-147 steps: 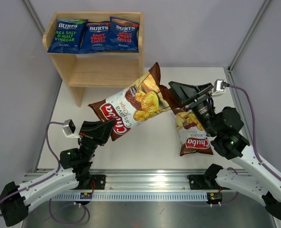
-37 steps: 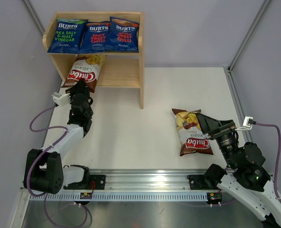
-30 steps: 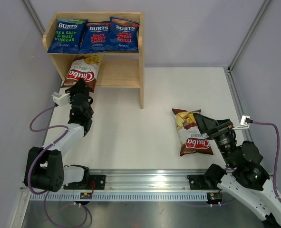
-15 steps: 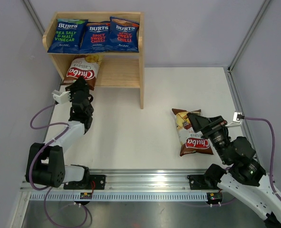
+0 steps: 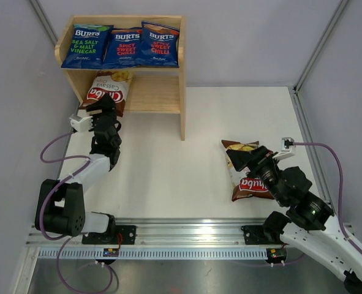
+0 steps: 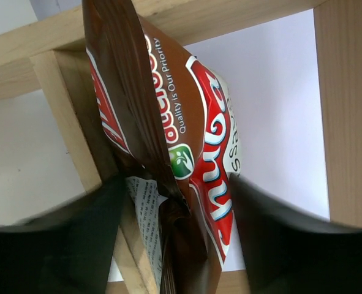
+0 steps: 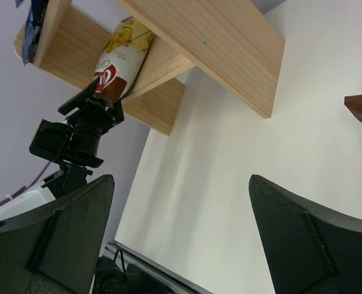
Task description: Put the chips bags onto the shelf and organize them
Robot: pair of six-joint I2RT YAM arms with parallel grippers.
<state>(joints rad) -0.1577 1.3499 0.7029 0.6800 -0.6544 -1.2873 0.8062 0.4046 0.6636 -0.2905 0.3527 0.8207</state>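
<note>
The wooden shelf (image 5: pixel 168 92) stands at the back left, with three blue Burts chips bags (image 5: pixel 124 46) lying in a row on its top tier. A brown-and-cream Chuba bag (image 5: pixel 108 90) lies at the left of the lower tier, its near end sticking out. My left gripper (image 5: pixel 105 106) is at that end. In the left wrist view the jaws stand apart on either side of the bag (image 6: pixel 187 141), so my left gripper (image 6: pixel 177 184) is open. A second Chuba bag (image 5: pixel 249 179) lies on the table at the right. My right gripper (image 5: pixel 245 158) hovers open over its far end, holding nothing.
The shelf's right side panel (image 5: pixel 182 104) reaches down to the white table (image 5: pixel 168 165). Grey walls close in the left, back and right. The right wrist view shows the shelf (image 7: pixel 217 43) and the left arm (image 7: pixel 76 141) across the table.
My left jaws have spread apart around the Chuba bag, which now rests on the lower tier. My right arm has come down over the second bag.
</note>
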